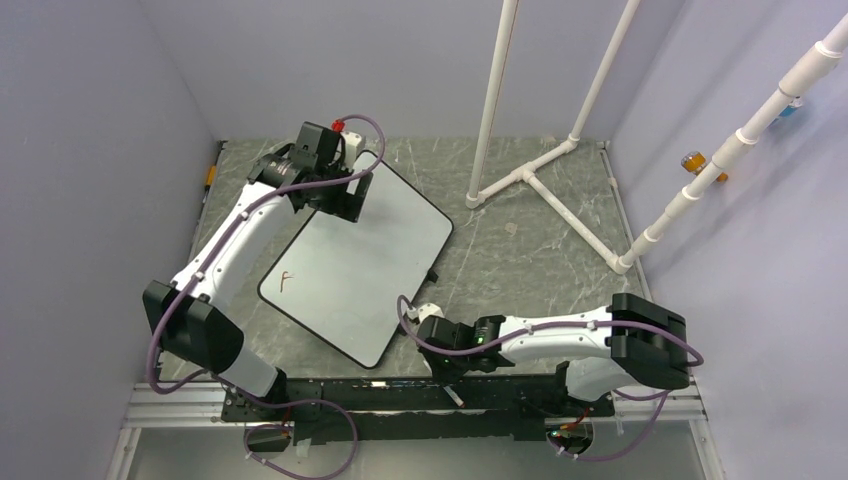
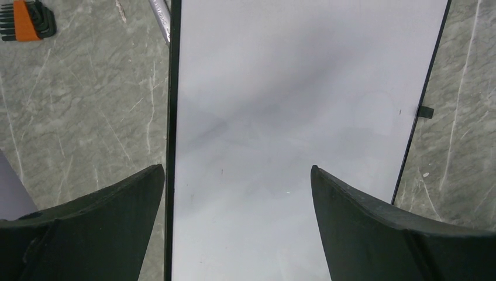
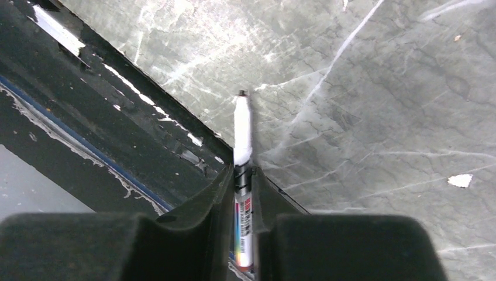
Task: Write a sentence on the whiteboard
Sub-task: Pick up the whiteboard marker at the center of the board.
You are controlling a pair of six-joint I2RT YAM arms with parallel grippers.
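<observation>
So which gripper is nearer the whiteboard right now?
Left. The left gripper hangs open over the whiteboard; the right gripper, shut on a marker, is off its near edge, over the table.

The whiteboard [image 1: 350,260] lies flat on the counter [image 1: 540,270], directly under my left claw [image 2: 237,170], which hangs above its far corner. The sentence [image 1: 287,281], one lone mark, sits well apart from that claw. My right claw [image 3: 243,175] is off the board, just beside its near corner, with the marker [image 3: 242,129] between its fingers.
</observation>
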